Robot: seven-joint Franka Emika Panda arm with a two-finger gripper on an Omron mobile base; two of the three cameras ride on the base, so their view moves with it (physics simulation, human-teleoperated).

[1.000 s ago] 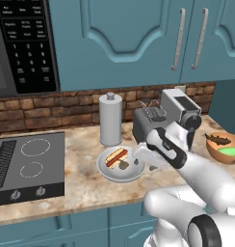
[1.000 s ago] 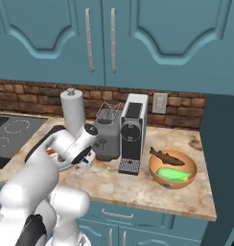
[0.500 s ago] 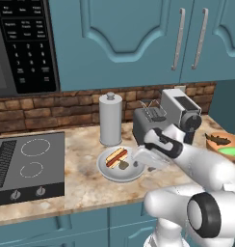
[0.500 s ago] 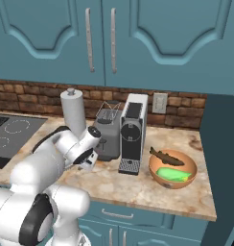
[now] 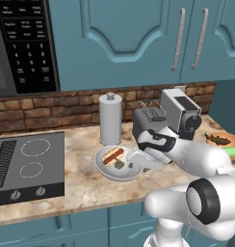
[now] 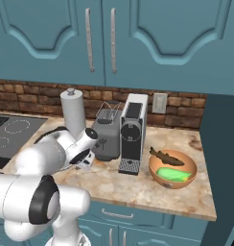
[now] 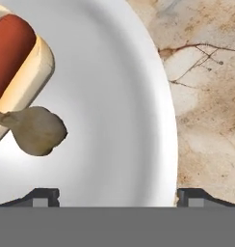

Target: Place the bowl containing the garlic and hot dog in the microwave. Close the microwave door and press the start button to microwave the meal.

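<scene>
The light-grey bowl [image 5: 106, 168] rests on the counter in front of the tall canister. In it lie the hot dog [image 5: 113, 155] and the small garlic [image 5: 119, 164]. My gripper [image 5: 137, 161] is low at the bowl's right edge and open. The hand view shows the bowl's rim [image 7: 160, 96] running between my fingertips [image 7: 42, 195], one over the bowl's inside and the other over the counter, with the hot dog [image 7: 13, 58] and garlic [image 7: 37, 130] at the left. The microwave [image 5: 28, 43] hangs at the upper left with its keypad facing me. The microwave door is out of view.
A grey canister [image 5: 110, 118], a silver toaster [image 5: 149, 120] and a coffee machine [image 5: 182, 113] stand close behind the bowl. A wooden bowl with a fish [image 6: 172, 168] sits to the right. A cooktop [image 5: 23, 164] lies to the left.
The hand has dropped down and left to the bowl's right rim. The jaws have stayed open and the bowl has shifted a little to the left.
</scene>
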